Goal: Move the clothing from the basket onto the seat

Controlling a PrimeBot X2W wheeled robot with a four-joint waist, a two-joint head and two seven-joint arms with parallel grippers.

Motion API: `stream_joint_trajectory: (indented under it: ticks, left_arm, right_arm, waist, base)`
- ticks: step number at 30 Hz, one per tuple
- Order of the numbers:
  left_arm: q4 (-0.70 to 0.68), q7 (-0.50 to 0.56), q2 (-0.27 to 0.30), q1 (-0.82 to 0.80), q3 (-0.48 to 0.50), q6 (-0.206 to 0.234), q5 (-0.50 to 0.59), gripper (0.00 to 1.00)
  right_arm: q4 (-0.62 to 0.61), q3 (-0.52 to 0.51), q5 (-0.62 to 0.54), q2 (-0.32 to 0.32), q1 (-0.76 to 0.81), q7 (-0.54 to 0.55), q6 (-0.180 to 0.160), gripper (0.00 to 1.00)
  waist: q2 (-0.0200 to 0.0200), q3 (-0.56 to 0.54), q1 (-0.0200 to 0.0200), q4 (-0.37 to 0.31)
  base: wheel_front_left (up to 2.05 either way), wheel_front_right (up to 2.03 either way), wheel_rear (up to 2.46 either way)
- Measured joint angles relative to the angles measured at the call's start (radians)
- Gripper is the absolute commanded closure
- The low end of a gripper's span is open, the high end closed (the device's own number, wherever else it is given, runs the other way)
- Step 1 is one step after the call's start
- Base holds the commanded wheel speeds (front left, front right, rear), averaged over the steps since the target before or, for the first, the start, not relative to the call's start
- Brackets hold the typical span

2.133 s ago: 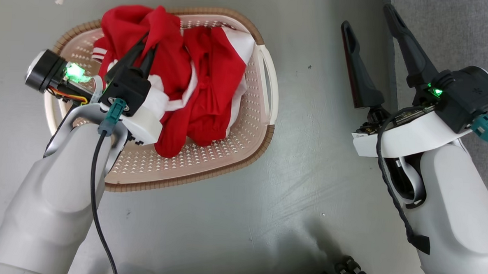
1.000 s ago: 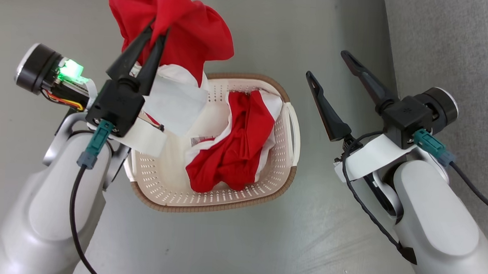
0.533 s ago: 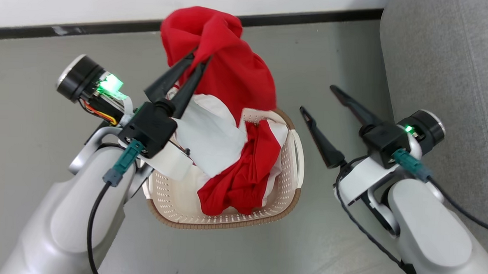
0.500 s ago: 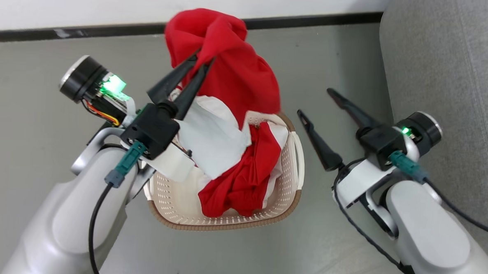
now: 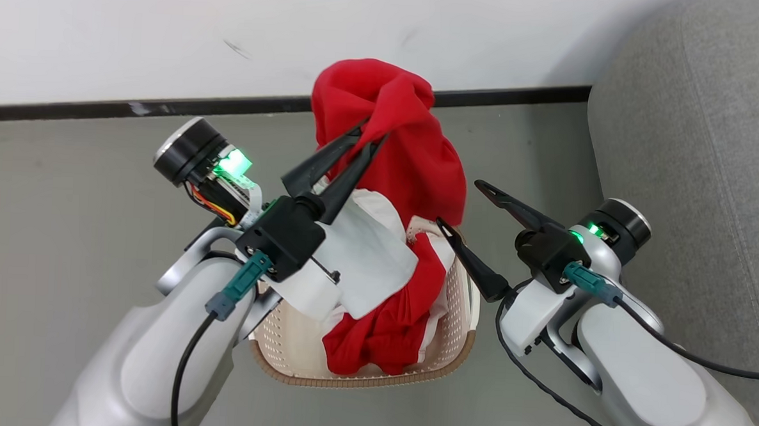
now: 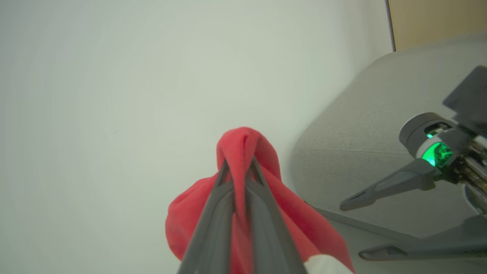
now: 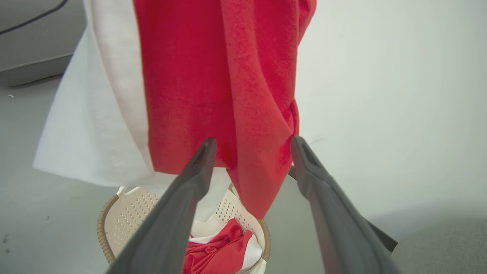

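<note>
The clothing point(image 5: 392, 149) is in two places. The lifted garment is pinched in the left gripper point(image 5: 373, 133), and the second garment point(image 5: 380, 344) lies crumpled in the basket point(image 5: 284, 340).

In the head view, bare grey floor point(image 5: 52, 237) spreads wide at 9 o'clock of the basket. At 12 o'clock it ends at a dark baseboard point(image 5: 70, 111) under a white wall point(image 5: 169, 31).

The left gripper's fingers are pressed together on a fold of red fabric near the garment's top, and a peak of cloth bunches past the tips. The rest drapes toward 6 o'clock from the grip, with a white panel point(image 5: 377, 264) over the basket's left half. In the right wrist view the red tail ends just above the basket's brown rim. Whether the white panel clears the rim I cannot tell.

The basket stands on the floor, its far rim hidden behind the hanging cloth.

At 2 o'clock of the basket the right gripper point(image 5: 458, 202) hangs with its fingers spread wide, holding nothing. It is near the hanging cloth, and the left wrist view shows it apart from it.

Open floor shows between the basket's right handle and the seat point(image 5: 696, 156). The seat's rounded grey edge rises at 3 o'clock and runs back to the wall.

Count: two garments, one basket, one seat, two grippers.
</note>
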Motion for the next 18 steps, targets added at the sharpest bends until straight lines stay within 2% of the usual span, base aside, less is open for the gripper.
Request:
stream_joint_trajectory:
  ticks: [18]
  left_arm:
    - [-0.027,0.054,-0.040,0.040,-0.066,-0.013,-0.045,1.00]
  right_arm:
    - [0.116,0.038,0.011,0.023,-0.039,0.000,0.000,0.00]
  waist:
    - [0.0000,-0.118,0.0000,0.053]
  base:
    - [0.00,0.00,0.00]
